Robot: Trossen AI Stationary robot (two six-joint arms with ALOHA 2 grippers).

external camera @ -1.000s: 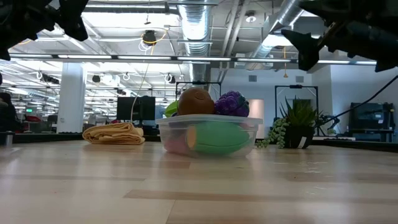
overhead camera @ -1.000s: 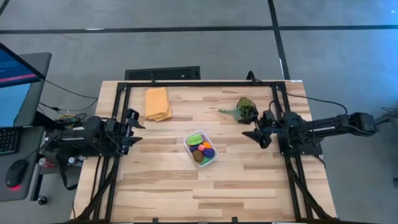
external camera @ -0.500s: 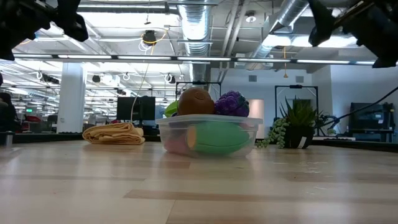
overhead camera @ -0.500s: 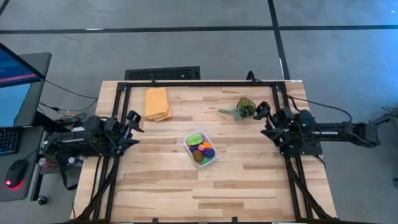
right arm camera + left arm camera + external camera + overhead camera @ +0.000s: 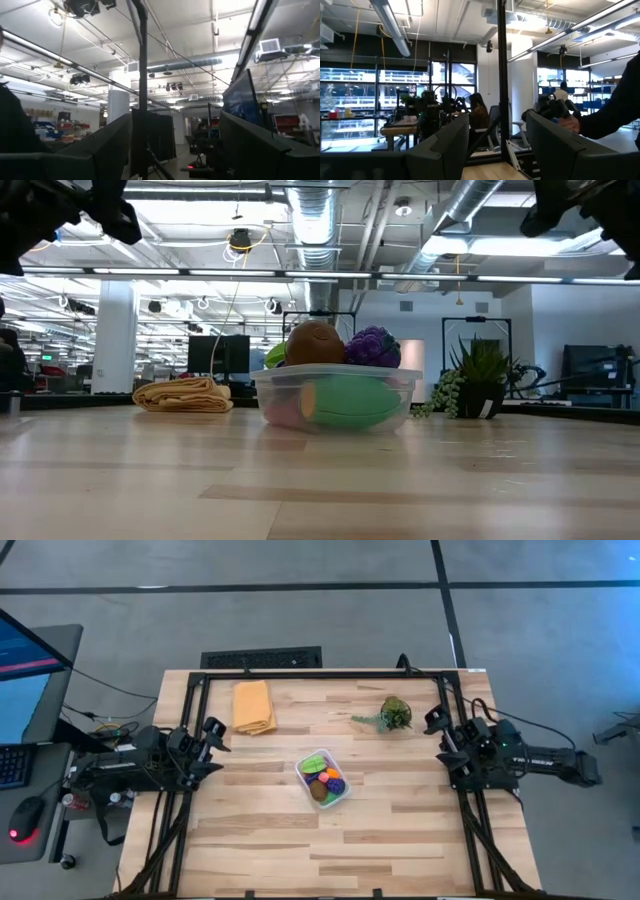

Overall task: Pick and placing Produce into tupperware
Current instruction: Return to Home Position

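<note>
Since a second earlier the right arm had drawn back off the boards; its right gripper [image 5: 438, 737], which had hung over the wood just in front of the potted plant [image 5: 393, 713], now sat at the right edge of the tabletop [image 5: 400, 830], above the frame rail. The left arm had hardly shifted, and the left gripper [image 5: 212, 747] hovered at the left edge, level with the container.

Both pincers were released. In the left wrist view the left gripper [image 5: 497, 116] showed its two dark fingers [image 5: 445, 145] well apart, with only the room between them. The right wrist view showed the right gripper [image 5: 175, 115] spread the same way and grasping nothing.

The tupperware [image 5: 299, 771] stood near the middle of the tabletop, turned at a slant to the edges and well apart from both arms. The produce lay inside it: a green piece [image 5: 315, 763], an orange one [image 5: 330, 774], a purple one [image 5: 336, 784] and a brown one [image 5: 319, 792]. From the low camera the brown piece [image 5: 314, 343] and the purple piece [image 5: 372, 347] rose above the rim, and a large green piece [image 5: 350, 400] pressed against the clear wall [image 5: 408, 392].

A folded orange-yellow cloth [image 5: 253, 706] lay near the far left corner, and the plant stood near the far right corner.
</note>
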